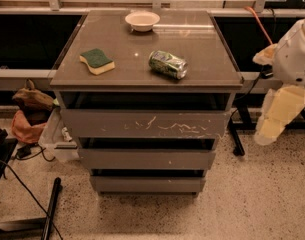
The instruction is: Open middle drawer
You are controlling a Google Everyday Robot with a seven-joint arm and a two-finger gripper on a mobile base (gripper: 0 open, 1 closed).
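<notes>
camera view, middle drawer (pixel 147 159) of three, one bowl (pixel 142 20), one sponge (pixel 97 61), one can (pixel 167 64), gripper (pixel 279 115) off right, grip unclear

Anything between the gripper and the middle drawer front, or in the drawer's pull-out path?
Nothing visible in the pull-out path. The gripper hangs right of the cabinet, with a black table leg between it and the middle drawer. Nothing stands on the floor before the drawer front; the black pole lies further left.

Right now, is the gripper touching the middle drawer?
No, the gripper hangs beyond the right side of the cabinet, clearly apart from the middle drawer.
</notes>
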